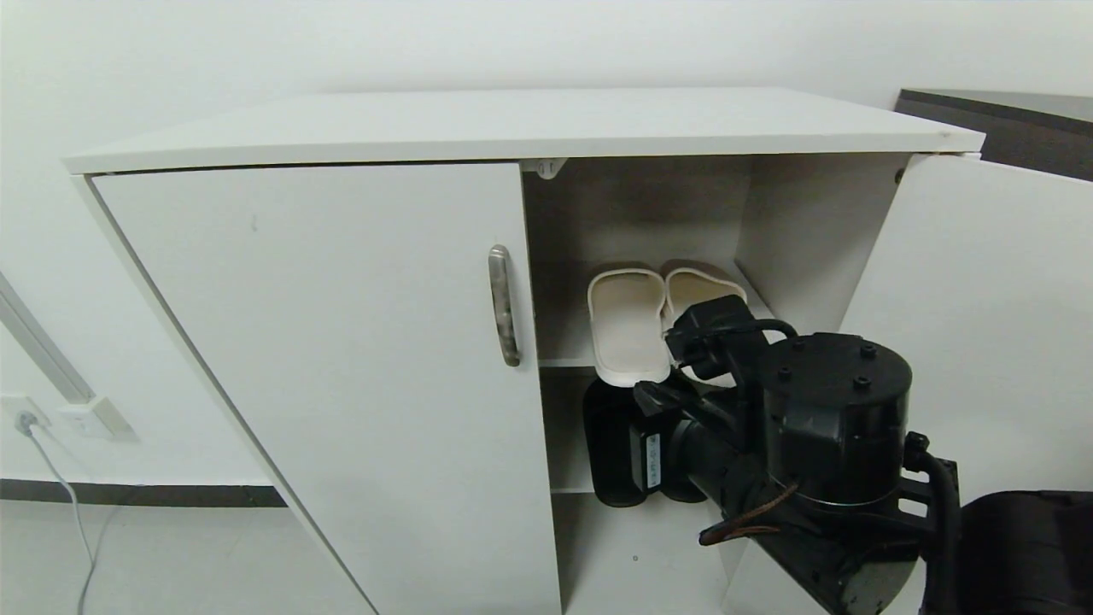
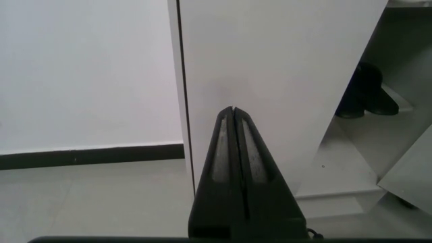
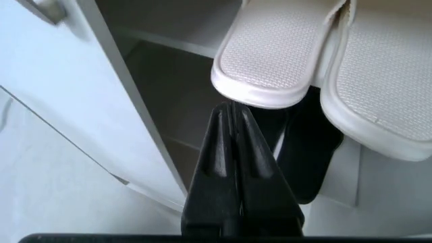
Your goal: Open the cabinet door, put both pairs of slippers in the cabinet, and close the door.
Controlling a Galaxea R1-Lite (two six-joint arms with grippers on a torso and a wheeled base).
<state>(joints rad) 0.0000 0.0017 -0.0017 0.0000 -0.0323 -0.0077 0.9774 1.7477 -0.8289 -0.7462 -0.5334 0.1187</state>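
Note:
The white cabinet (image 1: 512,124) has its left door (image 1: 341,342) closed and its right door (image 1: 982,316) swung open. A pair of white slippers (image 1: 628,325) (image 3: 270,61) lies on the upper shelf, heels over the shelf's front edge. A pair of black slippers (image 1: 610,444) (image 3: 310,155) (image 2: 368,91) rests on the shelf below. My right arm (image 1: 820,410) stands before the opening. Its gripper (image 3: 233,111) is shut and empty, just under the white slippers' heels and in front of the black pair. My left gripper (image 2: 233,111) is shut and empty, facing the closed left door (image 2: 270,67).
A metal handle (image 1: 504,303) sits on the closed door's right edge. The cabinet's bottom compartment (image 1: 632,547) is bare. A wall socket with a cable (image 1: 26,418) is at the far left, and dark furniture (image 1: 1008,120) stands behind the open door.

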